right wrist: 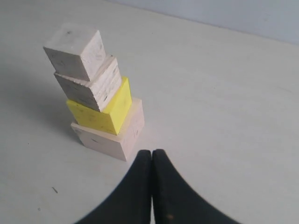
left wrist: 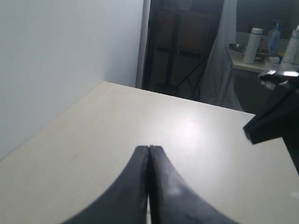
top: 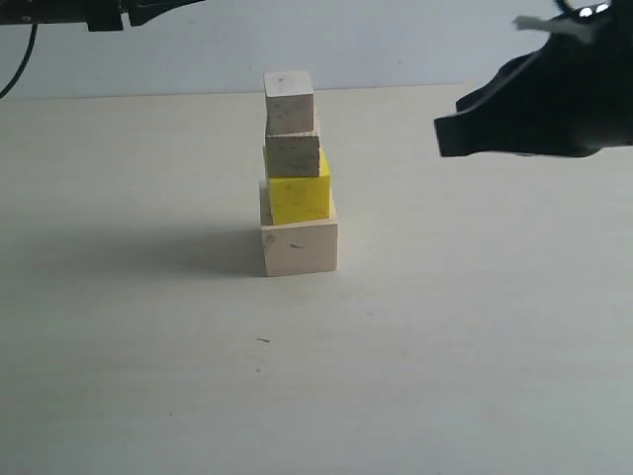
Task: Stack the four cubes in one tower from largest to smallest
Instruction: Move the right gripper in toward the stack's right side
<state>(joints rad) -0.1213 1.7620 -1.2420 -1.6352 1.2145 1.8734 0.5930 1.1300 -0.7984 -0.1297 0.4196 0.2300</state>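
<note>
The left end effector (left wrist: 148,149) and the right end effector (right wrist: 152,153) are matte black, each with two smooth, curved fingers (right wrist: 134,189) tapering to blunt tips. A thin black cable (top: 20,59) hangs at far left.

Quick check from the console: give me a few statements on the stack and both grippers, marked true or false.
1. Four cubes stand in one tower. True.
2. The yellow cube is the base. False: the large pale cube is the base, and the yellow cube sits on it.
3. The right gripper holds the top cube. False: its jaws are shut on nothing, apart from the tower.
4. The left gripper has its jaws shut. True.
</note>
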